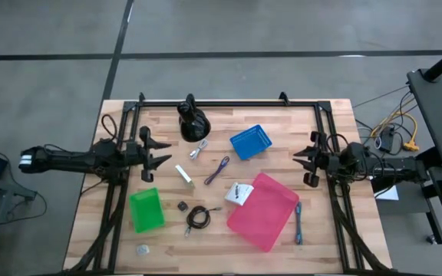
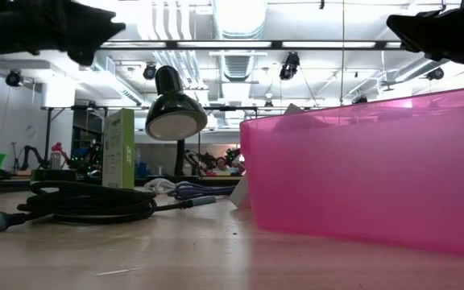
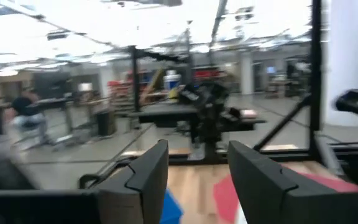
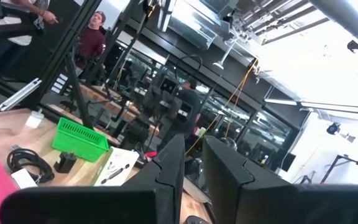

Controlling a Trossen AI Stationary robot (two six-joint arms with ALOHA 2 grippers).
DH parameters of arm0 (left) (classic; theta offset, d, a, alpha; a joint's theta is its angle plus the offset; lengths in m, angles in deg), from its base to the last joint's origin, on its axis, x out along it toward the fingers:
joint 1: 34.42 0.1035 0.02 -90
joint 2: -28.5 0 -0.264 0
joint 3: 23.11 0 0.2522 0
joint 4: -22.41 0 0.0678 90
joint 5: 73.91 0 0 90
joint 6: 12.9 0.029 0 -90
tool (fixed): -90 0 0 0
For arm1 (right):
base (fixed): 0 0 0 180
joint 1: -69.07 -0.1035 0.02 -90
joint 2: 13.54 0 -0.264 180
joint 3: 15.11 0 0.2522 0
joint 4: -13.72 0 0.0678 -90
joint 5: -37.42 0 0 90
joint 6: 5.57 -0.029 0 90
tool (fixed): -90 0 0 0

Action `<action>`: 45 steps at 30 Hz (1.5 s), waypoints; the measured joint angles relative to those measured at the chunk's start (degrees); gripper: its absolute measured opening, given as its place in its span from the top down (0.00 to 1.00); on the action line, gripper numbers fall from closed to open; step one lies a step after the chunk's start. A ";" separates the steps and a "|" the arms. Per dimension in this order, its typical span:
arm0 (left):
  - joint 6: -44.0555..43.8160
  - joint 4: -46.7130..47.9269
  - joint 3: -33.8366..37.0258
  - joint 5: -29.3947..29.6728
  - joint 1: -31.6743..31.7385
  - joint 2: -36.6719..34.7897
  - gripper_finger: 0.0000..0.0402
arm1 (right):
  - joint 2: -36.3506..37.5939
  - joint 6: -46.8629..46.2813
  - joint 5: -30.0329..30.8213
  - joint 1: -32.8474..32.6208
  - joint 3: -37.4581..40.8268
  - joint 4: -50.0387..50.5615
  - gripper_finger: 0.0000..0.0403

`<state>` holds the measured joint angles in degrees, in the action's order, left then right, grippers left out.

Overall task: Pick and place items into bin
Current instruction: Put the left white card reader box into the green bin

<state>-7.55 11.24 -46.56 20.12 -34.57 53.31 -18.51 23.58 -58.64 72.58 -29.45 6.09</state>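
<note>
Left end effector (image 1: 153,154) sits raised at the desk's left edge, fingers spread, nothing held; right end effector (image 1: 307,159) mirrors it at the right edge, fingers parted by a narrow gap, also empty. Nothing is binned yet by the look of it: 3 bins on the desk (image 1: 328,238), green bin (image 1: 146,210) front-left, blue bin (image 1: 250,142) mid-back, pink bin (image 1: 263,210) front-right, and the task doesn't say which one. Nearest your left arm: thin white and green box, light and rigid, pinch it across the short axis at mid-length. Bundled white cable lies just beside the black rounded stand (image 1: 192,123), so keep your fingers off the stand. Purple cable (image 1: 217,170) is mid-desk, limp; grab mid-span and expect the ends to trail. Black coiled cable (image 1: 198,217) is soft and springy; take several loops at once or it will uncoil. Tiny dark block (image 1: 183,205) sits near it, small and easy to miss. White packet (image 1: 239,192) touches the pink bin's rim, thin and probably slick; take it by an edge. Blue cable (image 1: 298,221) lies just beside the pink bin, right-arm territory. Small white plug is at the front-left, standing up from the desk.
</note>
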 joint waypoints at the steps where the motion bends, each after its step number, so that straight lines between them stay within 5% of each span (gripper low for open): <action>1: 0.01 0.18 -0.50 -1.14 -0.01 0.61 0.62 | 0.00 0.00 0.00 0.00 0.00 0.04 0.88; 27: 10.44 16.25 -16.39 -3.95 -1.91 16.12 0.62 | -0.42 -0.47 -0.02 0.00 0.00 0.59 0.88; 45: 9.08 44.34 -34.90 1.18 -9.17 31.37 0.62 | -0.42 -0.66 0.00 0.00 0.00 0.57 0.88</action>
<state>1.53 55.58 -81.46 21.29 -43.74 84.68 -18.92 22.92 -58.64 72.58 -29.45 6.66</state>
